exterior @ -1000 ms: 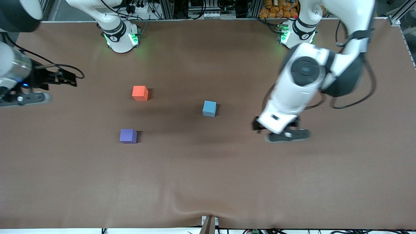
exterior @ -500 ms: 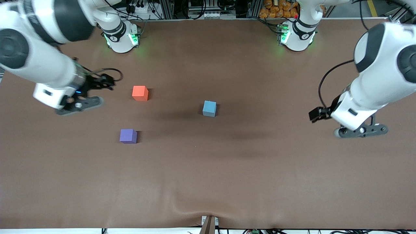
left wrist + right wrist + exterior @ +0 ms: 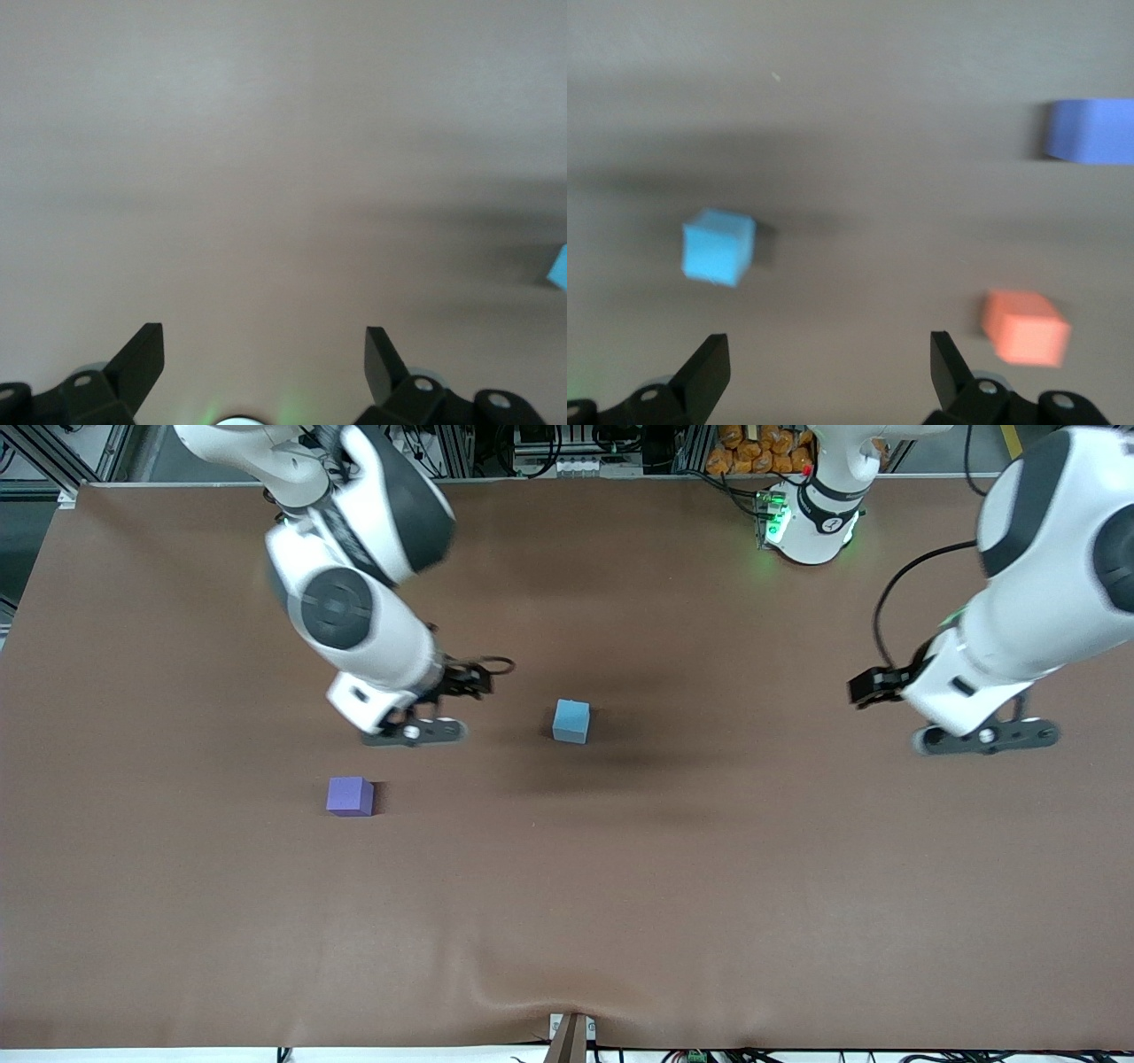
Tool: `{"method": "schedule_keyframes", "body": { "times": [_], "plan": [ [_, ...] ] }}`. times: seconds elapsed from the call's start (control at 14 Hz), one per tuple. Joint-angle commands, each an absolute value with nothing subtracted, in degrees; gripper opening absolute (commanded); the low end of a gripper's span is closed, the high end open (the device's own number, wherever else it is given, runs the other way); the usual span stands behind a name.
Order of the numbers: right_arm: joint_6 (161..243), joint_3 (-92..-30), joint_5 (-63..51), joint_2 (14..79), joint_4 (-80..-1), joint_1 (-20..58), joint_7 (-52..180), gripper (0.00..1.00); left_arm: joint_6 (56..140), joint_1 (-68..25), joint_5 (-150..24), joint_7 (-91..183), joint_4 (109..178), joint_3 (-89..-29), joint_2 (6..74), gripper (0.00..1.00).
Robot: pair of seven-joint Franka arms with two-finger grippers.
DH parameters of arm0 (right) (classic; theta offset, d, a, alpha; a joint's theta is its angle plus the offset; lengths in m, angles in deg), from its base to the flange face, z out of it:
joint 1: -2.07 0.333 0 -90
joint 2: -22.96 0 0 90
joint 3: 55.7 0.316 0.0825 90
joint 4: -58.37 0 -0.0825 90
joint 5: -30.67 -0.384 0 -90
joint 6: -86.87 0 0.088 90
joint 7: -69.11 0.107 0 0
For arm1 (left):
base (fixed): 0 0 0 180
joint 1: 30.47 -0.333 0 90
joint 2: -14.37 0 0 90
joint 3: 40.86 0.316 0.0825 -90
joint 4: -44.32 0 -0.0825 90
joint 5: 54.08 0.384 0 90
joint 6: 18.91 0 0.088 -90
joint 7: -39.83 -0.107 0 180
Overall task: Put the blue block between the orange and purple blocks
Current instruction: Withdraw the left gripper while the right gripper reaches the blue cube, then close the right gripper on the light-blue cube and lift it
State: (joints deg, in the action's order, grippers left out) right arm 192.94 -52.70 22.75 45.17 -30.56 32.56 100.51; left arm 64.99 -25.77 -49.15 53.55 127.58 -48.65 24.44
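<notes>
The light blue block (image 3: 571, 721) sits near the middle of the table and shows in the right wrist view (image 3: 718, 246). The purple block (image 3: 350, 795) lies nearer the front camera, toward the right arm's end. In the front view the right arm hides the orange block; the right wrist view shows it (image 3: 1025, 328) close to one finger, with the purple block (image 3: 1092, 131) farther off. My right gripper (image 3: 415, 732) (image 3: 828, 354) hangs open and empty over the table beside the orange block. Over bare table at its own end, my left gripper (image 3: 985, 737) (image 3: 264, 354) is open and empty.
A brown mat (image 3: 620, 886) covers the whole table. A fold in the mat (image 3: 532, 992) rises at the front edge. The arm bases (image 3: 811, 522) stand along the back edge. An edge of the blue block (image 3: 559, 266) shows in the left wrist view.
My right arm swept from its end of the table toward the middle and now covers the orange block. My left arm withdrew from the middle to its own end. No block moved.
</notes>
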Motion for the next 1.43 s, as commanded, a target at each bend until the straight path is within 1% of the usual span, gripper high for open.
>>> {"method": "schedule_keyframes", "body": {
  "times": [0.0,0.07,0.14,0.29,0.43,0.5,0.64,1.14,1.21,1.29,1.36],
  "plan": [
    [211.3,-53.0,21.7,45.4,-41.4,36.6,110.2,1.00,65.3,-25.6,-49.5,45.8,136.1,-44.6,15.4,1.00],
    [216.4,-52.3,21.7,47.5,-43.0,38.0,111.1,1.00,65.3,-26.0,-49.5,43.7,136.2,-43.7,15.1,1.00],
    [219.1,-51.8,21.7,49.8,-43.1,38.8,113.0,1.00,65.3,-26.0,-49.5,41.3,135.9,-42.4,14.8,1.00],
    [221.3,-51.0,21.7,53.4,-42.4,39.6,114.6,1.00,65.5,-26.1,-50.3,35.8,135.5,-41.0,14.3,1.00],
    [224.9,-49.6,21.9,56.7,-42.2,40.5,116.7,1.00,65.4,-27.0,-52.1,34.6,133.5,-41.1,14.4,1.00],
    [226.3,-49.3,22.2,58.6,-40.8,41.3,117.6,1.00,65.2,-26.6,-52.2,35.1,133.0,-41.6,14.5,1.00],
    [226.3,-49.2,22.3,60.1,-38.9,41.7,117.7,1.00,63.7,-26.9,-52.3,36.1,133.0,-43.0,14.2,1.00],
    [226.7,-49.2,22.8,61.8,-38.0,44.8,120.7,1.00,63.7,-27.1,-54.6,38.3,131.8,-42.4,14.3,1.00],
    [226.7,-49.2,23.7,62.0,-38.0,45.0,121.2,0.84,63.7,-27.3,-54.9,38.2,131.6,-42.4,14.3,1.00],
    [226.7,-49.2,25.6,62.4,-37.9,45.3,123.6,0.38,63.7,-27.5,-55.0,37.8,130.9,-42.4,14.3,1.00],
    [226.7,-49.3,29.1,62.8,-37.9,45.7,126.9,0.17,63.7,-27.3,-54.8,37.6,130.6,-42.5,14.3,1.00]
  ]
}}
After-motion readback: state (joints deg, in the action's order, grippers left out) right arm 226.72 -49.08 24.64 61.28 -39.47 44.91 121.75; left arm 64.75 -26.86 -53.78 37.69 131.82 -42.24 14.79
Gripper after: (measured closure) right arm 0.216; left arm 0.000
